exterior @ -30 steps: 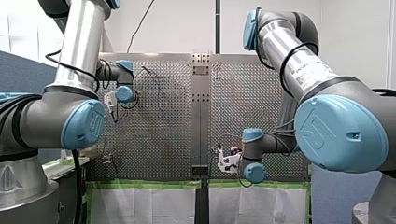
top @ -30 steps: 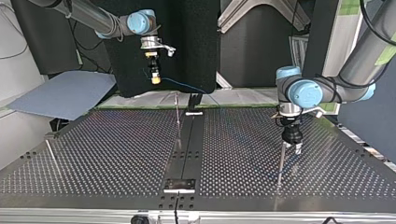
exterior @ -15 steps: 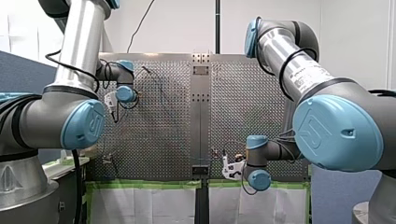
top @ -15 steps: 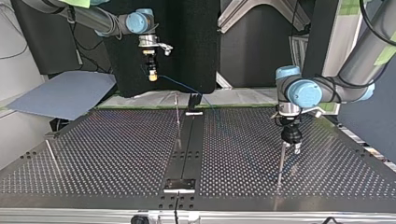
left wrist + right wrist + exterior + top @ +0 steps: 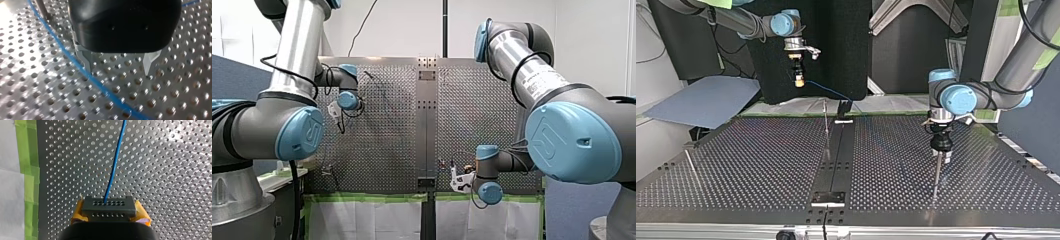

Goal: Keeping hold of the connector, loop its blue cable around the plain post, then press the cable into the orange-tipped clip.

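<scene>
Fig. Perforated metal table (image 5: 761, 165), with green tape (image 5: 31, 185) laid along one edge.
The connector (image 5: 108, 206) is clamped by the right gripper (image 5: 109, 210); the left gripper (image 5: 118, 68) is spread beside the blue cable (image 5: 113, 167).

obstacles | blue cable (image 5: 100, 86) beside left gripper (image 5: 118, 73); post (image 5: 41, 8) by cable (thin)

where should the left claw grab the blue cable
Probably the bare stretch of cable lying flat on the table beside one finger of the open left claw. Come straight down with the fingers astride it, after a small sideways shift: it runs along that finger, not centred in the gap, and it is thin and low.
</scene>
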### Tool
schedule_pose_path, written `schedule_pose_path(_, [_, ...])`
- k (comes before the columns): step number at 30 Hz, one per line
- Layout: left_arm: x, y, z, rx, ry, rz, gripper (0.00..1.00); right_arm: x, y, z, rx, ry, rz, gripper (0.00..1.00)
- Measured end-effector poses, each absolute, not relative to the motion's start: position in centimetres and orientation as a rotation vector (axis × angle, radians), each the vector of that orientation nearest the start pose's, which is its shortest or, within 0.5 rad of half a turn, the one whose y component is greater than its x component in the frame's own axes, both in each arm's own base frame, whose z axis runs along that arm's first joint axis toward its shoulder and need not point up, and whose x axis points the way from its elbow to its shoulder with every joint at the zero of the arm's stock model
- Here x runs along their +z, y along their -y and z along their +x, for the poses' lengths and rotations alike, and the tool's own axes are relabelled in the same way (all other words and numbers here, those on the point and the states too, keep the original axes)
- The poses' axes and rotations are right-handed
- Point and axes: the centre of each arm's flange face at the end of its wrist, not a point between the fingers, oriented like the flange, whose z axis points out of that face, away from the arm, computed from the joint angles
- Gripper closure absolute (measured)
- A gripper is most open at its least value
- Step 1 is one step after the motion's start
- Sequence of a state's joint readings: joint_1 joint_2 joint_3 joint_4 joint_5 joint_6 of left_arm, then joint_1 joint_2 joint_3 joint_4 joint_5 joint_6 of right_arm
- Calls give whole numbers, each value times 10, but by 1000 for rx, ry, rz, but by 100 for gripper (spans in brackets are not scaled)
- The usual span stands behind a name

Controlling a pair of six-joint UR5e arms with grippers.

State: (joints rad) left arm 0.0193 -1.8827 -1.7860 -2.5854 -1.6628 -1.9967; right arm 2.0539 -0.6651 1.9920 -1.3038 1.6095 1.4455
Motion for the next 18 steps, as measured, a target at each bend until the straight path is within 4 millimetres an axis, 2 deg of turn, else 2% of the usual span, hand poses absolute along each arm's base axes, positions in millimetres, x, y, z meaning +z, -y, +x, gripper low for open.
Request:
schedule_pose_path(11, [253,131,550,-354,-1577,-485,2,-58,406,359,1428,862,1580,100])
schedule_pose_path(18, [255,134,525,-326,-1598,-499,2,-57,406,359,1429,861,1578,100])
